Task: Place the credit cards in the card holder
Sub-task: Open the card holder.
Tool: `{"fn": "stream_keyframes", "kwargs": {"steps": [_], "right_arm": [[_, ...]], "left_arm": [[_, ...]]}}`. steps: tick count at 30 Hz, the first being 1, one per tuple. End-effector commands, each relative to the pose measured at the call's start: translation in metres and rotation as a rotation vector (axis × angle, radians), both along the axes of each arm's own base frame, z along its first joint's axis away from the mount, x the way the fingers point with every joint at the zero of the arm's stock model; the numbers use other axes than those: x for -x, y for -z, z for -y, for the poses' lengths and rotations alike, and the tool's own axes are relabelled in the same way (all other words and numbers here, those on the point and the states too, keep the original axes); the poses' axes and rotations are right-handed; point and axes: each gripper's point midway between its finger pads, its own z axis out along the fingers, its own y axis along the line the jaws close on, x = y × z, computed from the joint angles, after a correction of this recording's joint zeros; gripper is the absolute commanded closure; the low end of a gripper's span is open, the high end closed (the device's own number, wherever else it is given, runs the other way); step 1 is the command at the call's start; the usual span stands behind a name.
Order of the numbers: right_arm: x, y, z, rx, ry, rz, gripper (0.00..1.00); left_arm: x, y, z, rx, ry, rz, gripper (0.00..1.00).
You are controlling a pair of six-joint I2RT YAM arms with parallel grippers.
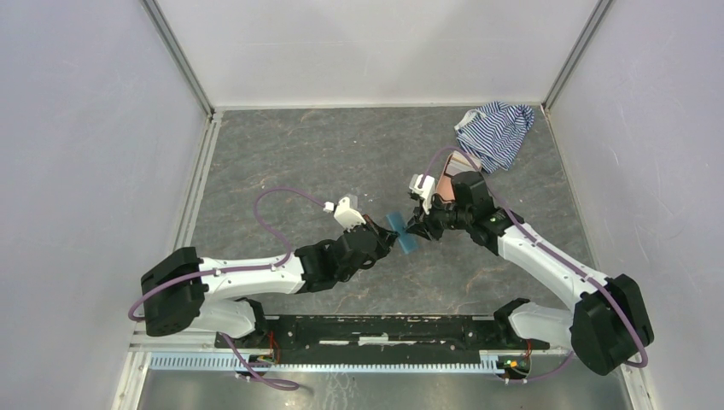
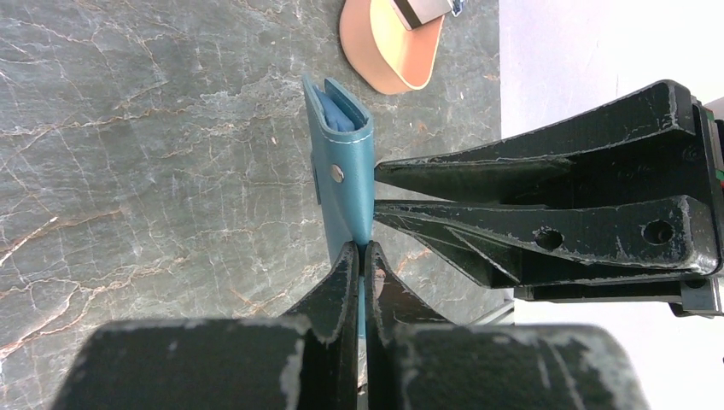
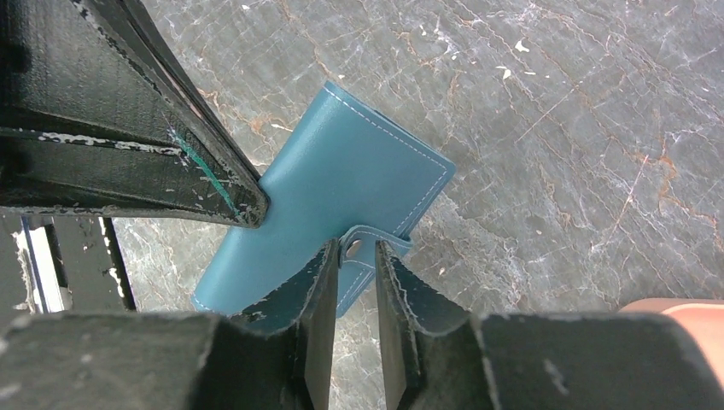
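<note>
Early stage: left gripper (image 2: 360,256) pinches card holder (image 2: 348,171) edge, right gripper (image 3: 354,249) fingers slightly parted around snap tab (image 3: 380,242), grip unclear; tab unopened, credit cards visible in pink case.

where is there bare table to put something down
Free: far-left table, between left wall and left gripper; near centre, just beyond the base rail. Crowded: middle, right gripper and card holder; far right, striped cloth and pink case.

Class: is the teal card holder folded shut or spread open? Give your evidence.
Folded, not spread: the card holder has its covers together, snap tab over the edge. Snap fastened? Cannot tell.
</note>
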Motion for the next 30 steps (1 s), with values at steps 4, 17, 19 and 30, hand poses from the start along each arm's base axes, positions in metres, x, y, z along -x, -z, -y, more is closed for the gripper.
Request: {"fn": "stream_keyframes", "kwargs": {"steps": [4,17,19,30], "right_arm": [[-0.009,0.001,-0.001,0.022,0.016,0.012,0.79],[-0.018,-0.004,0.006,0.013,0.064,0.032,1.00],[-0.026,-0.005,0.016,0.019,0.112,0.041,1.00],[-0.041,0.003,0.041,0.013,0.212,0.017,1.00]], "left_arm": [[-0.006,-0.029,0.003,0.097,-0.035,0.041,0.98],[-0.005,-0.027,-0.002,0.086,-0.034,0.057,0.98],[-0.005,-0.024,-0.006,0.077,-0.042,0.060,0.98],[-0.004,-0.028,-0.023,0.087,-0.056,0.105,0.98]]}}
